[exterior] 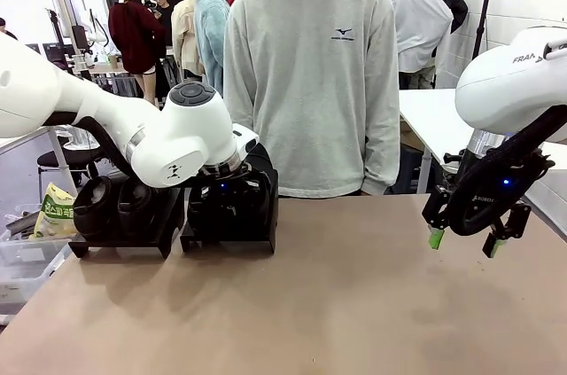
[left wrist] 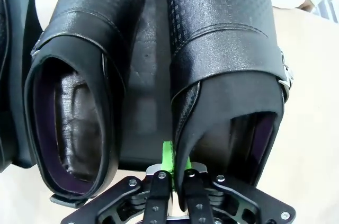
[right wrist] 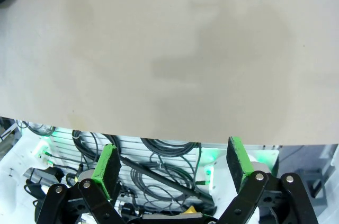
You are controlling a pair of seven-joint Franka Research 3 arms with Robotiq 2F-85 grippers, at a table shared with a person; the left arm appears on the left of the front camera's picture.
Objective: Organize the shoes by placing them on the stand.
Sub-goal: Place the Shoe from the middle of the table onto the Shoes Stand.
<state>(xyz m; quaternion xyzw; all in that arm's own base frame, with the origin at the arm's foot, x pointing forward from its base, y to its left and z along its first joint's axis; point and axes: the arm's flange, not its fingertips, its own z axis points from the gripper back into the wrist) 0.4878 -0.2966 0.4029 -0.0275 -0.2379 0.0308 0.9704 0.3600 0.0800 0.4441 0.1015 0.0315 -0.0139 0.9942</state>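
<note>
Pinching the heel edge of one shoe (left wrist: 228, 75), the left end effector (left wrist: 173, 179) has its fingers pressed tight, with a second shoe (left wrist: 79, 91) right beside it on the black stand (exterior: 229, 215). Right end effector (exterior: 461, 242) hangs spread wide over bare counter (exterior: 337, 304), well apart from the shoes.

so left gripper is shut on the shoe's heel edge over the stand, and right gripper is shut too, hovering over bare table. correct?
Not quite. The left gripper is shut on the shoe at the stand, as you say. But the right gripper is open, its pads wide apart over bare table; the right wrist view shows it.
</note>
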